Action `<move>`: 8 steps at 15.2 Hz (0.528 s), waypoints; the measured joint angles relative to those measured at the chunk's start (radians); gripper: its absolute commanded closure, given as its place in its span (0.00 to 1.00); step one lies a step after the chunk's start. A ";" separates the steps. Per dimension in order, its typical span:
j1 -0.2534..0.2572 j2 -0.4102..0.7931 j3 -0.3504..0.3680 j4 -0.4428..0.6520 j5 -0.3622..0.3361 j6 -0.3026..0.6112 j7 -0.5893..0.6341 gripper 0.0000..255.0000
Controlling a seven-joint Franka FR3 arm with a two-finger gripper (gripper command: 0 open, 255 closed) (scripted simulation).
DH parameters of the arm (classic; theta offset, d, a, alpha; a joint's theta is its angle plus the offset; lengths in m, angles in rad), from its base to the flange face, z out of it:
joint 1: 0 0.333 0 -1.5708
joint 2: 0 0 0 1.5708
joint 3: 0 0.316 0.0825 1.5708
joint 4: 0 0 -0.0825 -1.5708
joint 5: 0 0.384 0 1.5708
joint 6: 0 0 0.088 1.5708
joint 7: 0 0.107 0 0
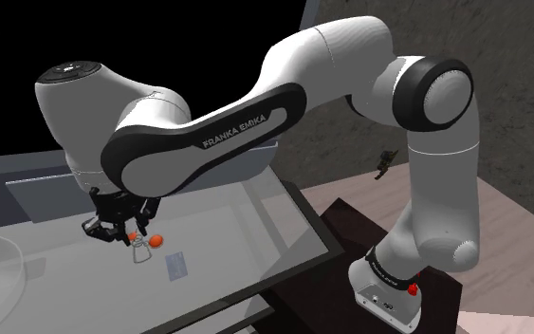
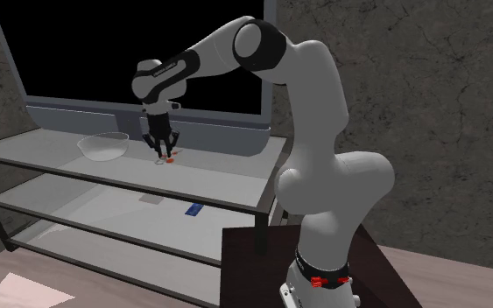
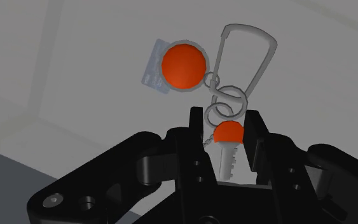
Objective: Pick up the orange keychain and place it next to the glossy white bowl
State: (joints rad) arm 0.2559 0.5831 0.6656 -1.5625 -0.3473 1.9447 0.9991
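Keychain (image 3: 184, 67) not yet in the grip: we are looking at a bunch with a round orange tag, lying under the black gripper (image 3: 227, 121). Its two fingers (image 3: 255, 137) are standing either side of the orange head of the key (image 3: 228, 133), not yet pinching it between them. Beyond the fingertips, the rings, the tag and the grey carabiner (image 3: 261, 69) are lying on the top shelf (image 2: 222, 172).

In the second exterior view we are seeing the keychain near the pale, see-through bowl (image 2: 104, 150), on the side toward that view's right, with a strip of bare shelf lying between the two. The white arm (image 2: 314, 105) is reaching out over the shelf from its dark stand (image 2: 244, 262).

We are judging the pick not to be done yet and the closing of the fingers on the key to be the step in hand. What we are expecting next is the fingers closing and a lift, then a short, low travel toward the bowl, slow enough that the loose parts are not swinging into its rim. Then comes a lowering until the bunch is resting on the shelf just beside the bowl, not inside it. Only then are we looking for the fingers to spread and the hand to rise straight up, so the rings are not snagging on a fingertip.
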 measured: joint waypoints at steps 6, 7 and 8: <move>0.000 0.004 -0.001 -0.004 -0.003 0.007 0.002 1.00; -0.001 0.004 -0.001 -0.005 -0.003 0.007 0.002 0.00; -0.002 0.003 0.000 -0.008 -0.003 0.009 0.002 0.00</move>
State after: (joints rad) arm 0.2541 0.5859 0.6652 -1.5703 -0.3499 1.9532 1.0010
